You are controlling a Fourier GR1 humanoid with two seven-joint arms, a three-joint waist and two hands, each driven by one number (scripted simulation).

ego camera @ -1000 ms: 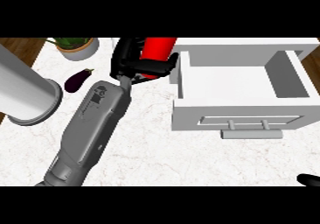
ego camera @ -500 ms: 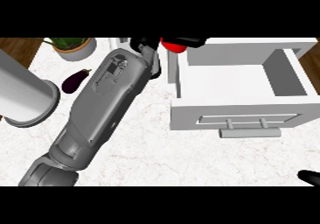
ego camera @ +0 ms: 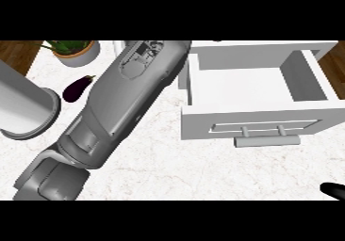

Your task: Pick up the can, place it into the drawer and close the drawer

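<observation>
The veined marble counter (ego camera: 154, 157) is bearing a smooth grey left forearm (ego camera: 119, 103), lying slantwise to its far edge (left hand and can out of sight). The boxy white drawer (ego camera: 200, 124) is gaping open at the right edge. The right hand (ego camera: 335, 190) is showing a black tip at the near right corner, pose untellable.

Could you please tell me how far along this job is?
Only picking up the can looks finished: the drawer stands open and empty. In hand: the left forearm reaches beyond the view's top edge; left hand and can unseen. Left: can into the drawer, then closing it.
</observation>
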